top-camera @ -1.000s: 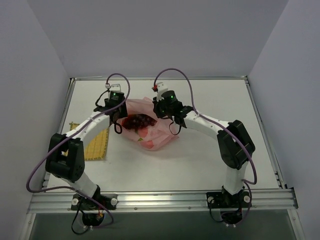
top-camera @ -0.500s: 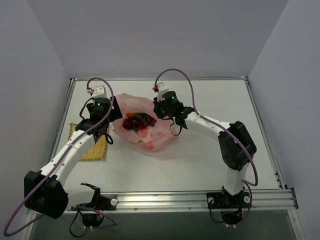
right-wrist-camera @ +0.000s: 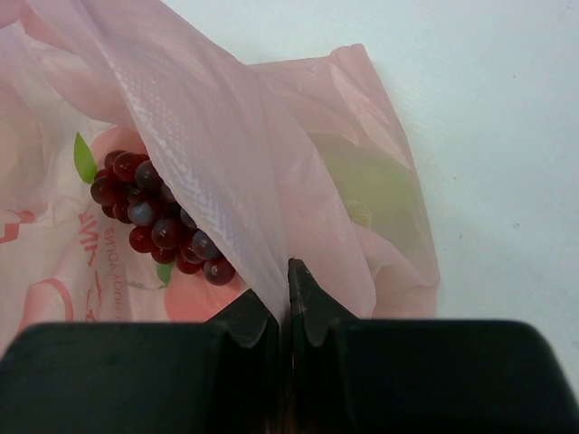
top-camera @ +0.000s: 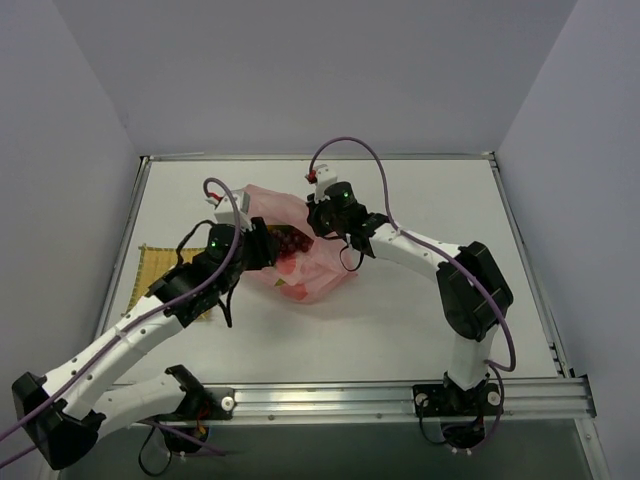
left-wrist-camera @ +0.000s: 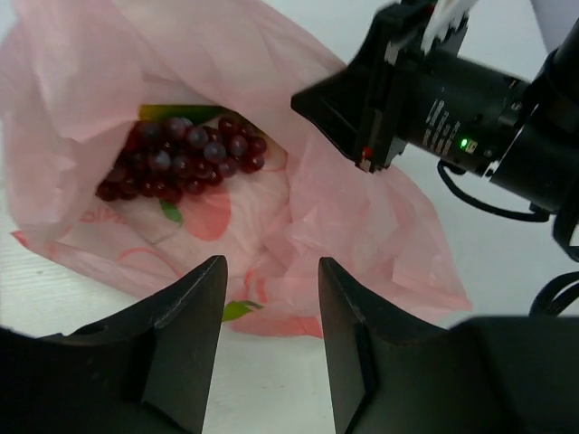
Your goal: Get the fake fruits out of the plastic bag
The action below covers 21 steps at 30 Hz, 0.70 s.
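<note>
Swung back in from over the yellow mat half a second ago, and now right at the mouth of the plastic bag: the left gripper. No real change on the right side.

Inside the bag, a bunch of dark red grapes, lying loose toward the far side, with a green lump tucked just behind (maybe the apple, hard to tell through the pink). All fruit in sight inside the bag, none taken out yet.

Around them, the bag itself, soft and crinkly, lying on the table between the two arms, mouth open toward the left gripper.

At the far edge, the right gripper, pinched tight on a fold of the bag and lifting it up like a little tent.

At the near edge, the left gripper, fingers partly open, nothing between them, just short of the grapes and pointing at them.

Looks like the reaching-in step: go in, close on the bunch, pull it out. Nearly all of the job left to do.
</note>
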{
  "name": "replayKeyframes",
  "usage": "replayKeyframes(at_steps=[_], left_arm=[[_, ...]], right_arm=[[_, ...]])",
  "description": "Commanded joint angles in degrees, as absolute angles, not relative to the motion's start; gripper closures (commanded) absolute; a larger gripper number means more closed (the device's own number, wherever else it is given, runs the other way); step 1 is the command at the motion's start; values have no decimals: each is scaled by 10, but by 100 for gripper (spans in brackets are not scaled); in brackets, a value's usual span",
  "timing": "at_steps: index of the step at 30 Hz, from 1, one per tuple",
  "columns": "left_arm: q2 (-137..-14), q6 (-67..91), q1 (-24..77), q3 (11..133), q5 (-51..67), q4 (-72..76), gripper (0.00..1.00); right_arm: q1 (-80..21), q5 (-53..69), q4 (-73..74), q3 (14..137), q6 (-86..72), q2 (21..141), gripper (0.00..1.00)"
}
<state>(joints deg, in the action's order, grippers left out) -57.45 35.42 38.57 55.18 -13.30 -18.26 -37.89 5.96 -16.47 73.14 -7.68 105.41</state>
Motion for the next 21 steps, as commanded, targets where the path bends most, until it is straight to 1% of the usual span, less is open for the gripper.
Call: replayKeyframes(at_steps=[1, 4, 5, 7, 9, 12, 15, 17, 18, 19, 21], left_arm=[[-627, 402, 425, 541, -162, -155, 57], [-686, 446, 438, 562, -225, -153, 58], [-713, 455, 435, 565, -260, -146, 57], [-736, 463, 420, 565, -281, -104, 53], [-766, 475, 404, 569, -284, -64, 50], [-814, 488, 372, 587, -265, -33, 49], [-863, 497, 347, 606, -247, -35, 49], [-889, 505, 342, 623, -244, -46, 46], [-896, 509, 341, 626, -246, -52, 45], [-902, 510, 340, 626, -247, -52, 37], [-918, 512, 332, 624, -244, -43, 29]], right_arm=[[-377, 54, -180, 729, -78, 1025, 99], [-376, 53, -179, 728, -78, 1026, 99], [-375, 54, -179, 728, -78, 1026, 99], [-375, 54, -180, 728, -78, 1023, 99], [-375, 54, -180, 724, -78, 1022, 99], [-372, 58, -181, 723, -80, 1021, 99], [-370, 59, -182, 722, -80, 1020, 99], [-370, 60, -181, 722, -80, 1019, 99], [-369, 60, -181, 722, -80, 1019, 99], [-369, 61, -181, 722, -81, 1017, 99], [-367, 65, -182, 722, -83, 1016, 99]])
